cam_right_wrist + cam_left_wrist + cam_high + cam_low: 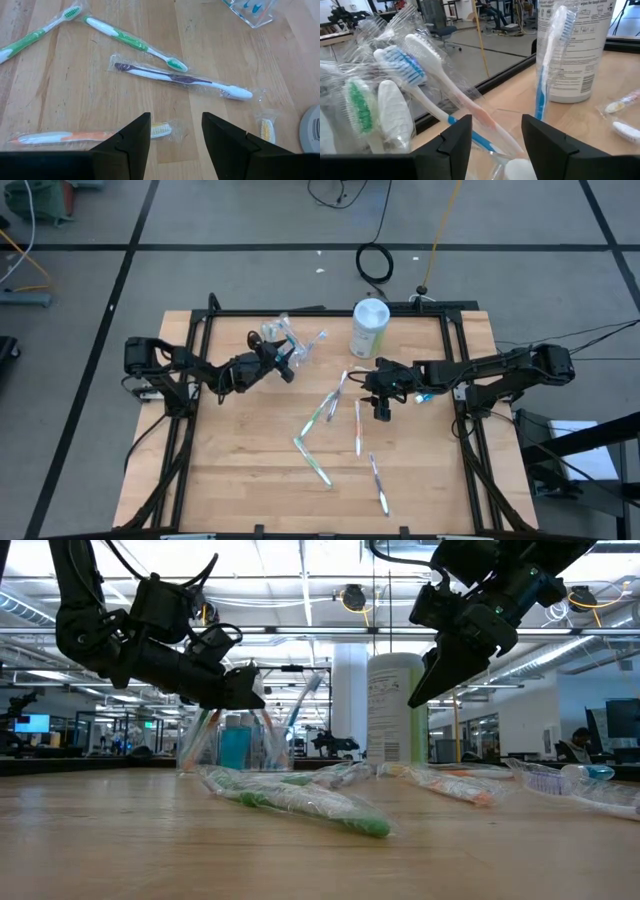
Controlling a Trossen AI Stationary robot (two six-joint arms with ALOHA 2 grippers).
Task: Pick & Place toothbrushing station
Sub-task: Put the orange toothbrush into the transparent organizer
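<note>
The clear plastic cup [285, 340] stands at the table's far side with several wrapped toothbrushes [410, 65] sticking out of it; it also shows in the low view [225, 745]. My left gripper [284, 364] is open at the cup's top, among the brush handles [480, 117]. My right gripper [382, 410] is open, points down and hangs clear above loose wrapped toothbrushes lying flat on the table: an orange-and-white one [75, 136], a purple one [175, 77] and green ones [132, 44]. My left gripper has its open fingers [457, 137] on either side of the brush handles at the cup's rim [507, 150], coming level from the table's left. I cannot tell whether they touch the cup or the brushes.
A tall pale-green canister [369, 328] with a white lid stands just right of the cup. More wrapped brushes [312, 460] [378, 485] lie toward the near edge. A small teal tube [425, 396] lies by the right arm. A black frame rail [320, 310] borders the table.
</note>
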